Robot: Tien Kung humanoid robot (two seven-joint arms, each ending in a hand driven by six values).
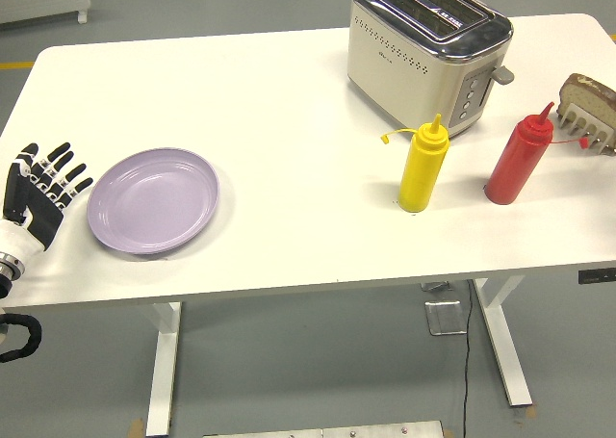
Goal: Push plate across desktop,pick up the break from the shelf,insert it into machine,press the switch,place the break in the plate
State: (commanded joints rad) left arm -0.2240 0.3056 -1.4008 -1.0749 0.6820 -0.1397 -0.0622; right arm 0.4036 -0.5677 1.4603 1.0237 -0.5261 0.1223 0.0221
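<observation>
While left hand (40, 199) rests fingers spread at plate's (153, 200) 9 o'clock, bread (587, 95) sits on shelf (589, 130), toaster's (428, 48) 3 o'clock.

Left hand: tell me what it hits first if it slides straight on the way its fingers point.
Probably the plate. The left hand lies open just left of it, fingers angled up and right toward its far-left rim; it could narrowly pass behind.

Glossy lilac plate (153, 200); toaster (428, 51) of brushed cream metal with a chrome top; yellow bottle (423, 166) and red bottle (518, 159) of smooth plastic; matt white table (289, 101).
</observation>
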